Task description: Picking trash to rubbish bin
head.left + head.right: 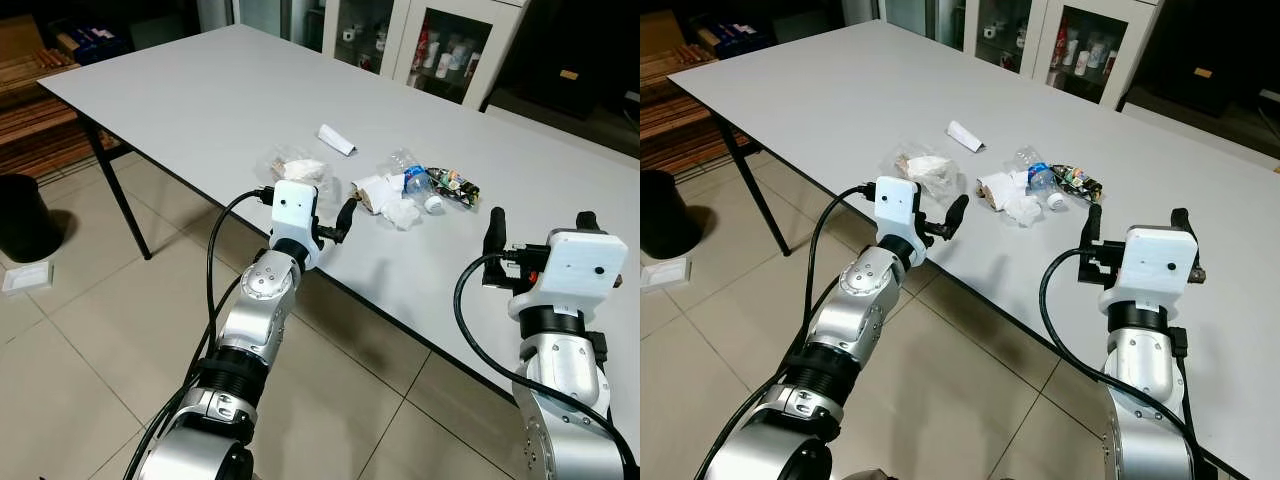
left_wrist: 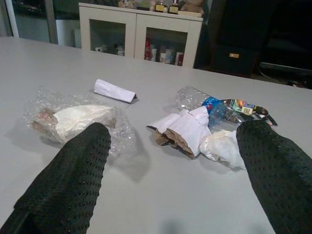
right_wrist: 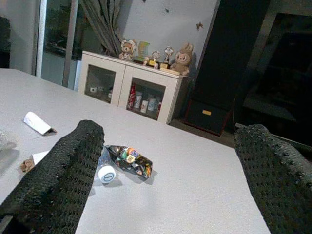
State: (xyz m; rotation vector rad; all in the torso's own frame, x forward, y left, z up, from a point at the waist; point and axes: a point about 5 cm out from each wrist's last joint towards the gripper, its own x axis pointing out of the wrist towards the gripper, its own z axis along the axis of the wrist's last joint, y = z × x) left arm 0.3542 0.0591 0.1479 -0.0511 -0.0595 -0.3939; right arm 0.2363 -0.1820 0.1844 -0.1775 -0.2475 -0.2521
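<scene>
My left gripper (image 2: 170,180) gapes just before the crumpled paper bag (image 2: 181,130). My right gripper (image 3: 170,180) hangs released to the right of the plastic bottle (image 1: 414,180), whose blue label I cannot read.

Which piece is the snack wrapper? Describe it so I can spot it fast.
On the grey table, find the trash cluster ahead of the two grippers. At its right end, touching the clear plastic bottle, lies the snack wrapper: crumpled, dark and multicoloured, the only printed, colourful piece among white and brown paper.

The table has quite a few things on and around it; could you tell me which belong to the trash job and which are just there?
Job:
clear plastic wrapper
folded white paper
crumpled paper bag
plastic bottle
colourful wrapper
black bin

Not job:
glass-door cabinet
paper on floor
</scene>
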